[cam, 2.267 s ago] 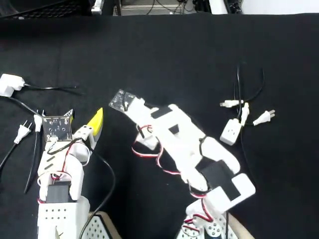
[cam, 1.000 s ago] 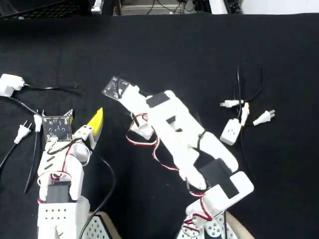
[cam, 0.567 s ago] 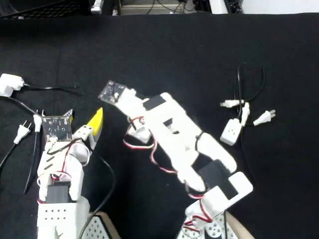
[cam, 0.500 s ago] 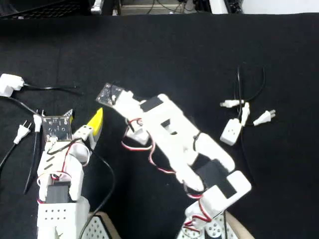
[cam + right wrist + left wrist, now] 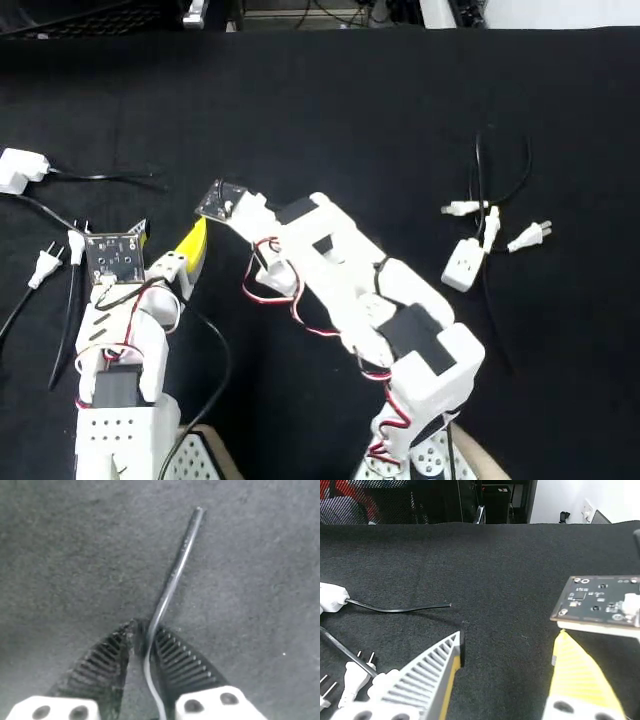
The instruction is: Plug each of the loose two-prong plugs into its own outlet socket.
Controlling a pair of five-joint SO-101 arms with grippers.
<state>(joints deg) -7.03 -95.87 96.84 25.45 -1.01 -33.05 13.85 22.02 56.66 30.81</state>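
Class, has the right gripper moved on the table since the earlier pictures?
Yes. In the high view the right gripper, shut on a cable, has swung left, away from the socket and closer to the left gripper.

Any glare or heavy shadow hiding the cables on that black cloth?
High view: even light, no glare; white plugs stand out, black leads nearly merge with the cloth. Left wrist view: one lead reads clearly on lit cloth. Right wrist view: the black cable in the right gripper carries a pale sheen.
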